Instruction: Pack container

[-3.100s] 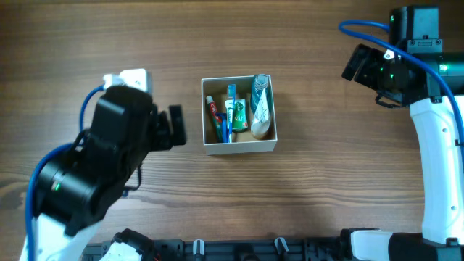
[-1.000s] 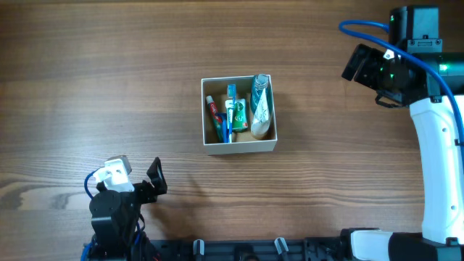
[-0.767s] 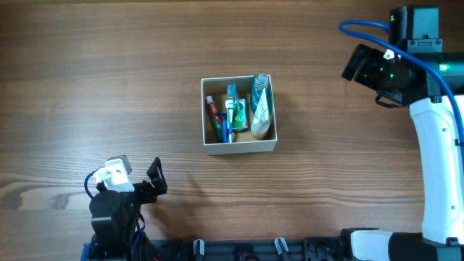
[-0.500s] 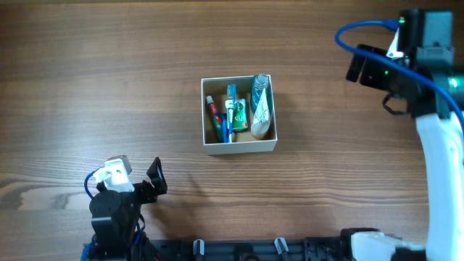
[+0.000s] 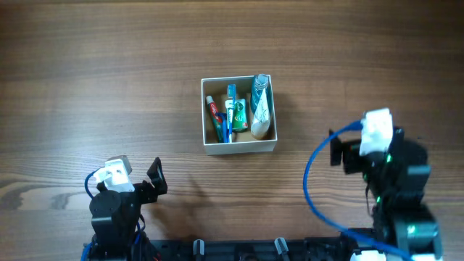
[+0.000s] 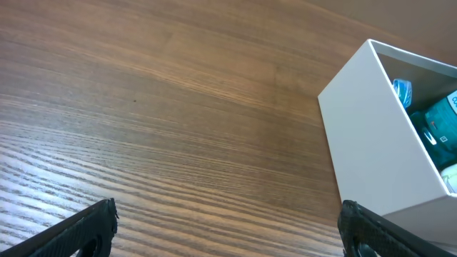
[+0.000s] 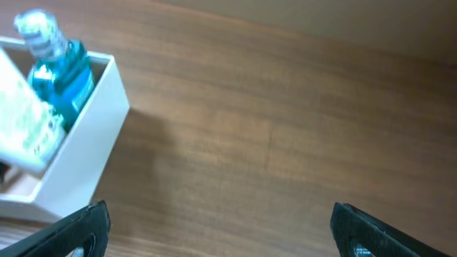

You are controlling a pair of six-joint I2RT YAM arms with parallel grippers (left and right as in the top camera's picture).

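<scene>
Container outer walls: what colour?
White. The container wall shows best in the left wrist view.

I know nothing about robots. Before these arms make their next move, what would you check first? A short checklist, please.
1. Container upright on the table: ok.
2. Toiletries inside the container: ok.
3. Left claw open and empty: ok.
4. Right claw open and empty: ok.
5. Both claws apart from the container: ok.
6. Room for more inside the container: cannot tell.
</scene>
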